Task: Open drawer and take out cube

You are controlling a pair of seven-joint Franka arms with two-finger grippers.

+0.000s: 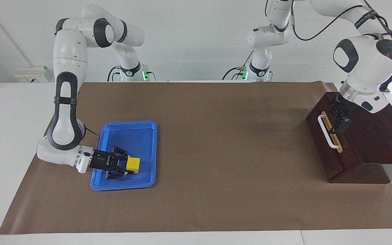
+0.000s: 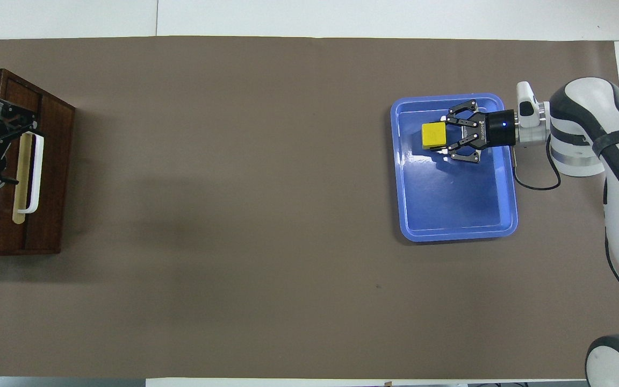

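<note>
The yellow cube (image 1: 134, 164) is held between the fingers of my right gripper (image 1: 128, 167), low inside the blue tray (image 1: 131, 139), at the part of the tray farther from the robots. In the overhead view the cube (image 2: 433, 135), right gripper (image 2: 443, 141) and tray (image 2: 449, 199) show the same. The drawer (image 1: 320, 143) is shut in its dark wooden box (image 1: 379, 136) at the left arm's end of the table. My left gripper (image 1: 339, 126) hangs over the box top, just beside the white bar handle (image 1: 327, 133), and also shows in the overhead view (image 2: 3, 145).
Brown paper (image 1: 223, 136) covers the table between the tray and the box. The paper's edge and the white table rim (image 1: 196, 238) lie farthest from the robots.
</note>
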